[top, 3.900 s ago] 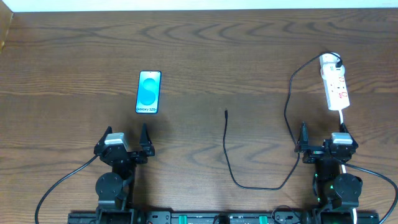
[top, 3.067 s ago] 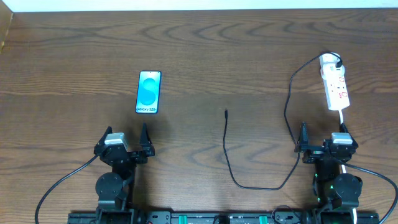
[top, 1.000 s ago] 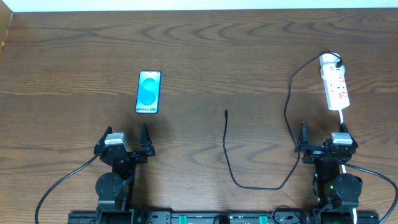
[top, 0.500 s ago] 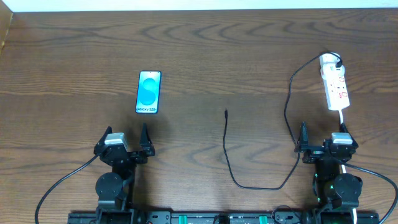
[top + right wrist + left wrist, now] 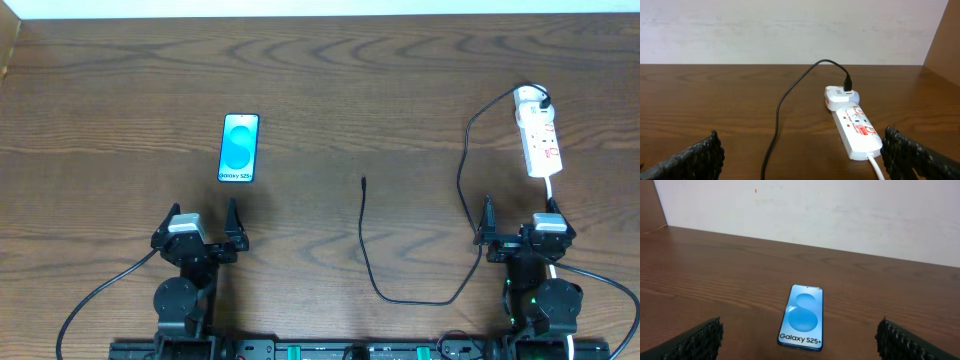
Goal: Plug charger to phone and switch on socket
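At the near edge of the table, the left gripper and right gripper sit wide open and empty, unmoved in recent seconds. The phone lies left, the charger mid-table, and the socket far right. The task looks unstarted.

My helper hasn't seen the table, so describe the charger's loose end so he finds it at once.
On the wooden table, look midway between the phone on the left and the white socket on the right. The thin black charger runs up the middle there; its plug tip lies bare on the wood, touching nothing, whereas its other end joins the socket.
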`<control>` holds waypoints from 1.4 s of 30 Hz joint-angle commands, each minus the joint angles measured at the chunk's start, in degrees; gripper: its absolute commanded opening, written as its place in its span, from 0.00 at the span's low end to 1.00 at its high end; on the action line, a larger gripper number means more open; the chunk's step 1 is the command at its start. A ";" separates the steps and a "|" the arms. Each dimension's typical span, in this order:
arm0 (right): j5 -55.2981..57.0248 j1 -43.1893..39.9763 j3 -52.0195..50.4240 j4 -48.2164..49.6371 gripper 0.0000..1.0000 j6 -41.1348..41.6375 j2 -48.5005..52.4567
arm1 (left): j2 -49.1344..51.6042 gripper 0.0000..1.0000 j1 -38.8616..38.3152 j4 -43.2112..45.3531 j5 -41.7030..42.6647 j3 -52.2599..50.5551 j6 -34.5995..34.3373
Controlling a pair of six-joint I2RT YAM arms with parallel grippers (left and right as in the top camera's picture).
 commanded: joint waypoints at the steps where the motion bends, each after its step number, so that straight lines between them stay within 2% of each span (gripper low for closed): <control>1: -0.33 0.87 -0.09 -0.24 0.99 -0.87 -0.42 | -0.37 0.98 0.26 -2.25 -0.37 -1.09 1.16; 28: -0.33 0.87 -0.09 -0.26 0.99 -0.87 -0.42 | -0.37 0.98 0.26 -2.80 -0.35 1.46 1.81; 34: -0.33 0.87 -0.09 -0.26 0.99 -0.87 -0.42 | 0.35 0.98 0.26 -10.21 -0.37 8.11 1.88; 37: -0.33 0.87 -0.09 -0.26 0.99 -0.87 -0.42 | 1.95 0.98 0.26 -13.75 -0.39 12.85 4.13; 42: -0.33 0.87 -0.09 -0.26 0.99 -0.87 -0.42 | 7.89 0.98 0.26 -15.98 -1.27 21.59 5.77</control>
